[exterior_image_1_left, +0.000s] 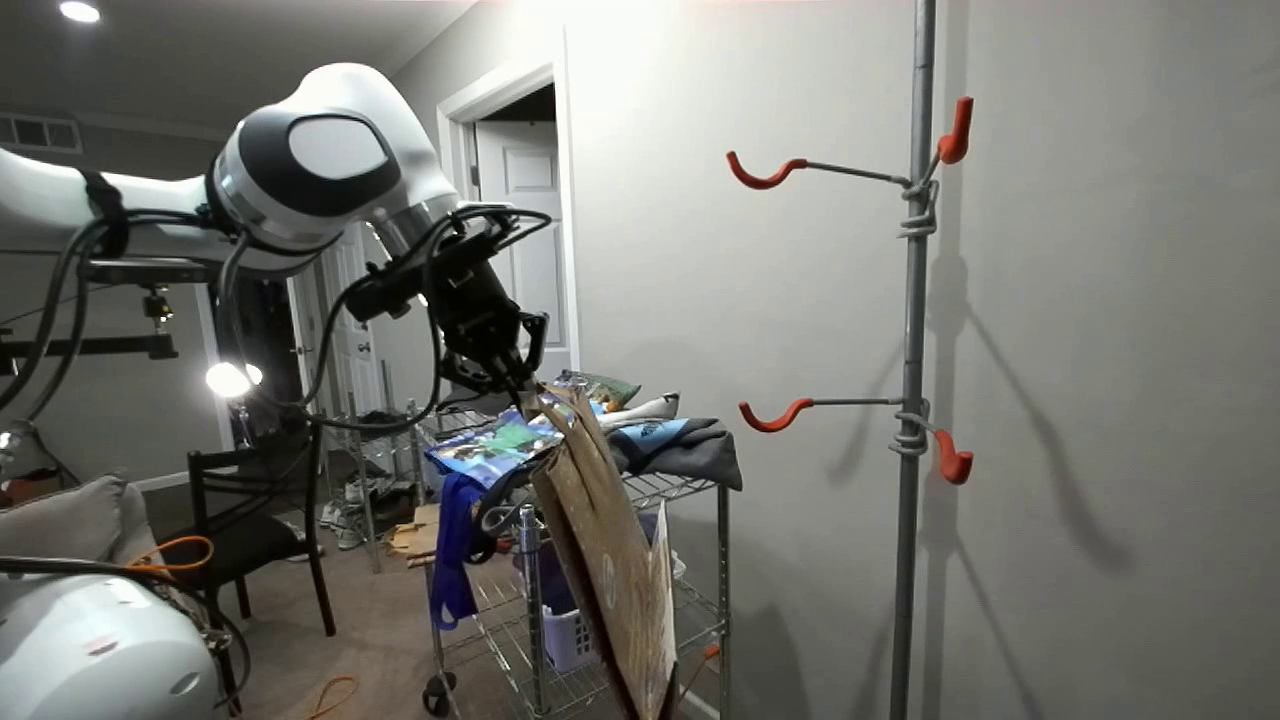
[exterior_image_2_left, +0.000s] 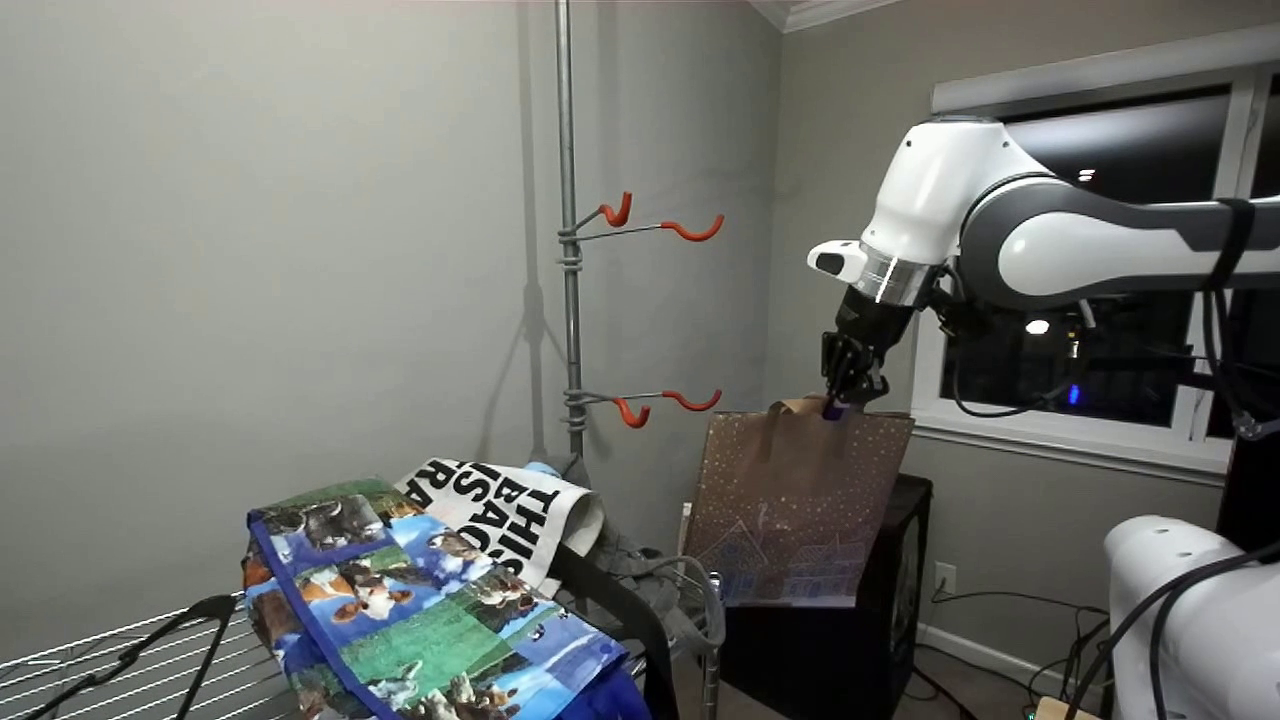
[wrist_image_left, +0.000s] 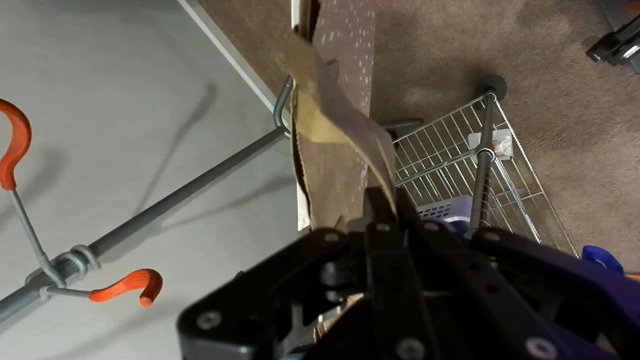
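My gripper (exterior_image_1_left: 530, 395) is shut on a twisted handle strap (wrist_image_left: 367, 137) of a brown paper bag (exterior_image_1_left: 610, 530). In the wrist view the strap runs between the fingertips (wrist_image_left: 392, 205). The bag hangs tilted below the gripper. In an exterior view its front (exterior_image_2_left: 790, 500) shows pale speckles and house drawings, and the gripper (exterior_image_2_left: 838, 408) is at its top edge. Its bottom runs out of the frame in an exterior view. In the wrist view I look down along the bag's side (wrist_image_left: 330, 170).
A grey pole (exterior_image_1_left: 913, 330) with several red-tipped hooks (exterior_image_1_left: 780, 415) stands by the wall. A wire cart (exterior_image_1_left: 725, 540) bears a cow-picture bag (exterior_image_2_left: 430, 620), a white lettered bag (exterior_image_2_left: 490, 500) and a grey bag (exterior_image_1_left: 700, 455). A black box (exterior_image_2_left: 790, 650) stands behind the paper bag.
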